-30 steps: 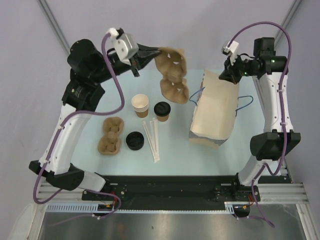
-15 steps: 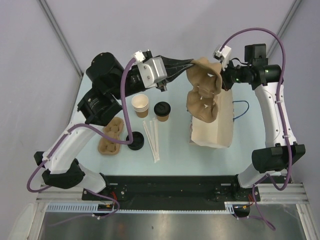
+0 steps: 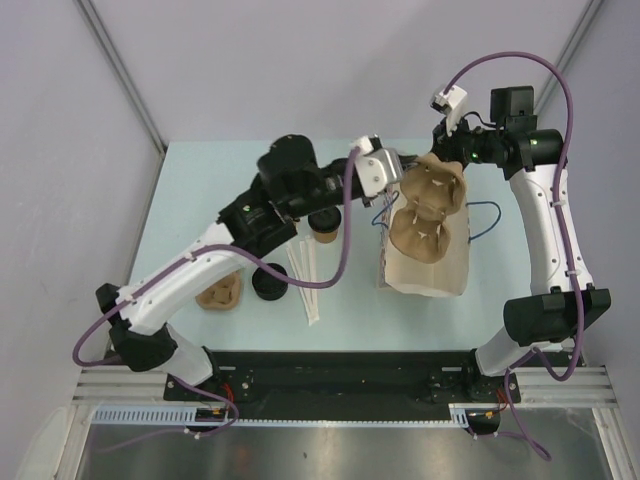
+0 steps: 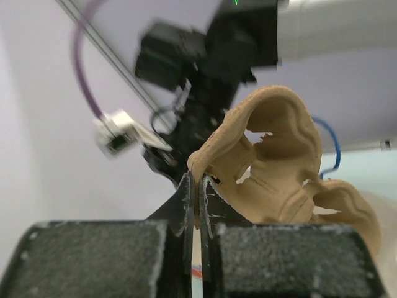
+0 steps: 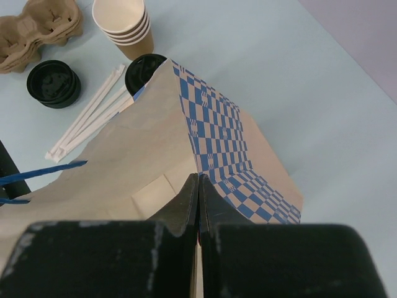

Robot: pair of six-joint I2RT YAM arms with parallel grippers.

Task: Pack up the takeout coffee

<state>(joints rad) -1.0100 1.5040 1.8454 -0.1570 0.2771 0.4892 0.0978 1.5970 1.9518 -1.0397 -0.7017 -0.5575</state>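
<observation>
The takeout coffee (image 3: pixel 323 230), a tan cup with a black lid (image 5: pixel 142 69), stands on the table left of the paper bag (image 3: pixel 428 275), half hidden under my left arm. My left gripper (image 3: pixel 398 186) is shut on the rim of a brown cardboard cup carrier (image 3: pixel 430 208), which hangs over the bag's open mouth. In the left wrist view the carrier (image 4: pixel 282 167) rises from the closed left gripper (image 4: pixel 197 181). My right gripper (image 3: pixel 446 150) is shut on the bag's far rim. The right wrist view shows the right gripper (image 5: pixel 198 181) pinching the bag (image 5: pixel 155 143) beside its blue checked outside.
A stack of lidless cups (image 5: pixel 124 25), loose black lids (image 5: pixel 53 82) (image 3: pixel 268 283), wrapped straws (image 5: pixel 93 112) (image 3: pixel 305 280) and spare carriers (image 5: pixel 37 28) (image 3: pixel 220 293) lie left of the bag. The bag's blue handles (image 3: pixel 485 220) stick out sideways.
My left arm has swung right, carrying the cup carrier from the back left to above the bag. The right gripper has kept hold of the bag's rim.
</observation>
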